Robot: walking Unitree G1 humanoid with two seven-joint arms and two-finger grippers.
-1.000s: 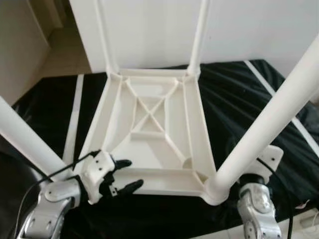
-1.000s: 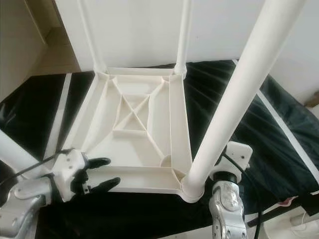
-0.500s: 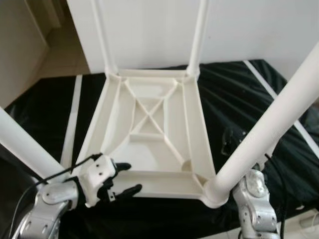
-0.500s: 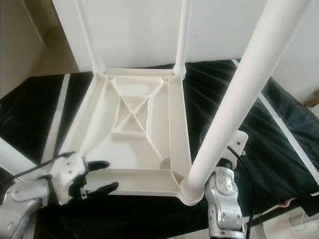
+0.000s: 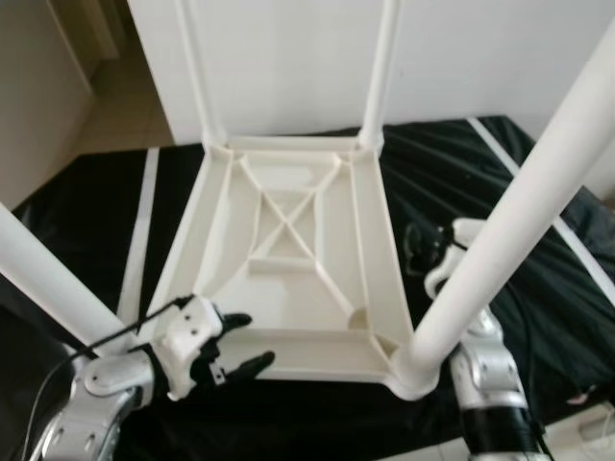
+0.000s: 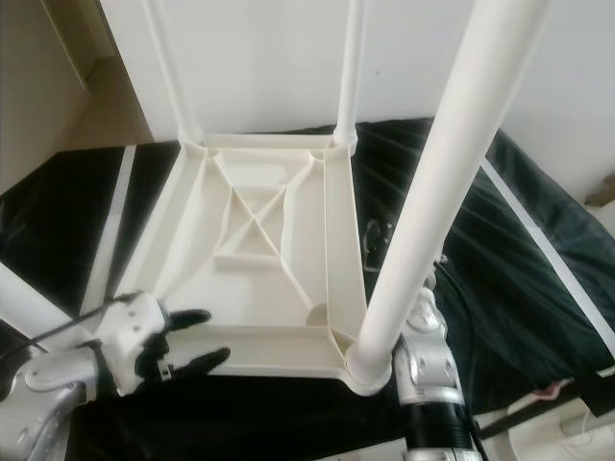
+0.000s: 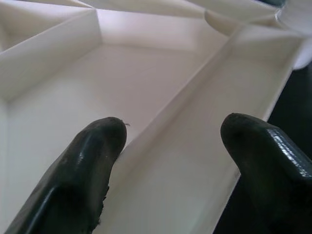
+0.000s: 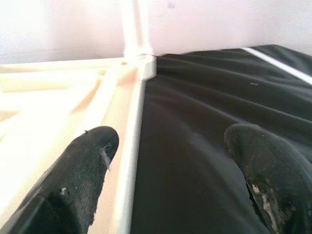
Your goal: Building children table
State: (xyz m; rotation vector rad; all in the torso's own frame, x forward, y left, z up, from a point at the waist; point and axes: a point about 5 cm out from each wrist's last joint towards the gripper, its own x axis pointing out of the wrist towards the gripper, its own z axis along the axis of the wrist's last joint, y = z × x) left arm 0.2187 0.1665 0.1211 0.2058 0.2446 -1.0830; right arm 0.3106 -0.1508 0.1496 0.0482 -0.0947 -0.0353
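Upturned table [image 5: 288,259] on black sheet [image 5: 480,192]; left hand [image 5: 235,344] (spread) at near rim; right hand [image 8: 170,161] spread beside right rim.

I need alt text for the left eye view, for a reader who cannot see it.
A white plastic children's table lies upside down on a black cloth, its four legs pointing up. The left pincer, open, sits at the table's near edge, and the right pincer reaches forward beside the near right leg.
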